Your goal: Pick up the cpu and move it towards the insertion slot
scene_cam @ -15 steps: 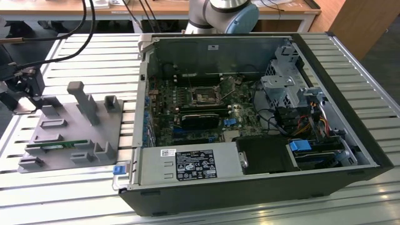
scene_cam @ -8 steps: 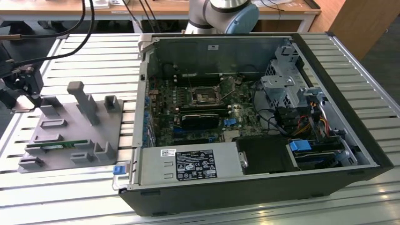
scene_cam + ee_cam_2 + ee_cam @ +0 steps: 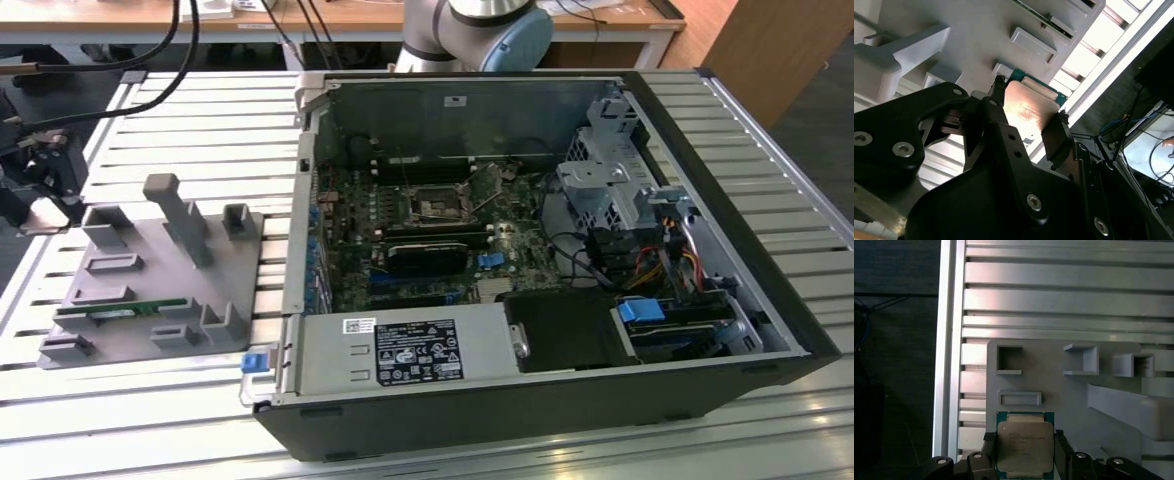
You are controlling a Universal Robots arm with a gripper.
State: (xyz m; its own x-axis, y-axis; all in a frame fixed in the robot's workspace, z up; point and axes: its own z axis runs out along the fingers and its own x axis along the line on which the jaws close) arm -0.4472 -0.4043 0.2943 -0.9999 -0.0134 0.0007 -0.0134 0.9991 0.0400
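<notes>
Presently the cpu (image 3: 1025,447) is clamped by the end effector (image 3: 1025,456), its two dark fingers (image 3: 1060,452) pressing on opposite sides of the chip, so that the silvery lid and a thin green rim show between them; it sits over the grey fixture (image 3: 1074,395) near one of its edges, just beside a shallow rectangular pocket; whether it touches the fixture's surface I cannot tell. Close by runs the bright edge rail of the slatted tabletop (image 3: 1054,290); beyond that edge lies dark floor (image 3: 894,365) with faint cables.

In the exterior view the insertion slot (image 3: 438,205) lies well apart from the fixture, on the motherboard (image 3: 534,245) inside the open computer case (image 3: 454,120); a strip of bare slats separates fixture and case; a tall grey post (image 3: 180,220) stands on the fixture; the case walls rise around the slot, with a drive cage (image 3: 601,185) towards the exterior view's right and a black card (image 3: 427,257) just beside the slot. A green memory stick (image 3: 114,312) rests in the fixture.

At the exterior view's left edge the end effector is partly cut off; the first wrist view cuts off the cpu's near edge; in the second wrist view the end effector's black body covers part of the chip; the slot's dark centre is too small to make out.
</notes>
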